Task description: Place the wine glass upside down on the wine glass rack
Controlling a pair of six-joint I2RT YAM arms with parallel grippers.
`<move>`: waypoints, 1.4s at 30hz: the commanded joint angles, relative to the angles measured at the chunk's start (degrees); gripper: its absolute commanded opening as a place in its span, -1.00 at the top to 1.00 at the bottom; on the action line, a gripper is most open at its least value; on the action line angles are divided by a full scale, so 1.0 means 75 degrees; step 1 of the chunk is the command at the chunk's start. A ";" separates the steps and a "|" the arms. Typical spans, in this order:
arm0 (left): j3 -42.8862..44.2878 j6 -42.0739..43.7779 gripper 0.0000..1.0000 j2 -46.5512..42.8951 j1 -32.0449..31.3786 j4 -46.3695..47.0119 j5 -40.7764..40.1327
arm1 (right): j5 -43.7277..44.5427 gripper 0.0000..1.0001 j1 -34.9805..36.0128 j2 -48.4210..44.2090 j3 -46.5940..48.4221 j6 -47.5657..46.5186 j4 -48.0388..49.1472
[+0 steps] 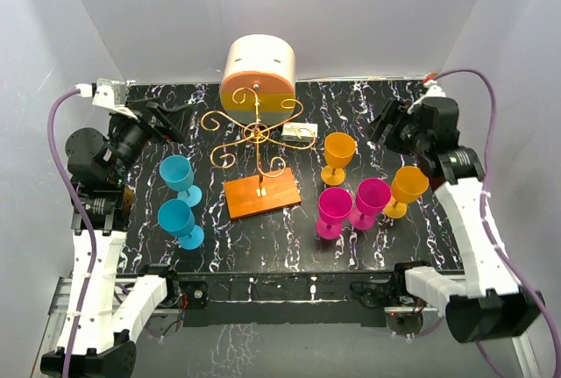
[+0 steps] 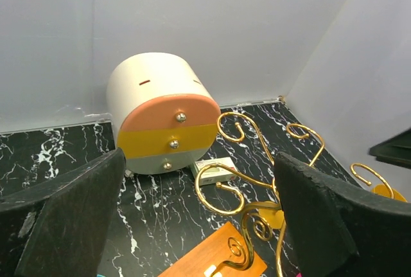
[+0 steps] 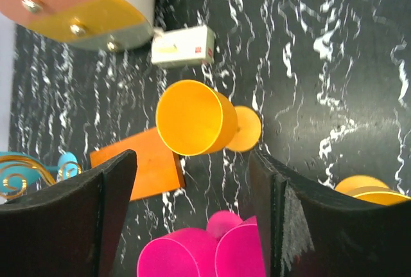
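White box [image 3: 183, 45], txt illegible, nr gold rack [image 1: 261, 194]

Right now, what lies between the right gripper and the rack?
The farther orange glass, upright, and a small white box; the top view shows both.

— That wine glass rack [image 1: 256, 132] is metal wire, isn't it? Gold, polished, catching the light.
— Yes, and its base [image 1: 261, 194] looks like wood, orange, with a dull satin face.
— The glasses look plastic to me. The orange glass [image 3: 192, 117] is smooth and opaque, hardly any shine.
— Same with the pink glasses [image 1: 334, 206] and the blue glasses [image 1: 175, 172].
— The table [image 1: 351, 106] has a black marble pattern, smooth and faintly glossy.
— The pads [image 2: 70, 219] on the left pincer [image 2: 199, 158] are black, matt and grainy. On the right pincer [image 3: 192, 155] one is scuffed grey.
— And the drum [image 2: 154, 84]: a smooth matt cream shell with bright metal screws [image 2: 181, 117].
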 commanded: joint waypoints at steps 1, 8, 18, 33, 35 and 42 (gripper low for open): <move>0.0065 -0.0086 -0.97 -0.0236 0.0068 0.0248 0.0454 | -0.0485 -0.31 -0.0030 0.0909 0.0693 -0.0434 -0.0596; 0.0067 0.0106 -0.97 -0.0450 0.0070 0.0196 0.0472 | 0.0560 -0.09 0.0501 0.1960 0.0933 -0.0268 -0.0803; -0.0071 0.0226 -0.97 -0.0587 0.0069 0.0491 0.0822 | 0.2649 0.07 0.1657 0.3613 0.1960 -0.0389 -0.1532; -0.0125 0.0346 -0.97 -0.0535 0.0069 0.0752 0.1461 | 0.3167 0.79 0.1927 0.4212 0.1658 -0.0389 -0.1179; -0.0087 0.0346 -0.98 -0.0517 0.0070 0.0717 0.1455 | 0.3137 0.83 0.1938 0.4221 0.1632 -0.0404 -0.1109; 0.0136 0.0334 -0.97 -0.0338 0.0063 0.0738 0.1920 | 0.3213 1.00 0.1938 0.4234 0.1518 -0.0281 -0.1105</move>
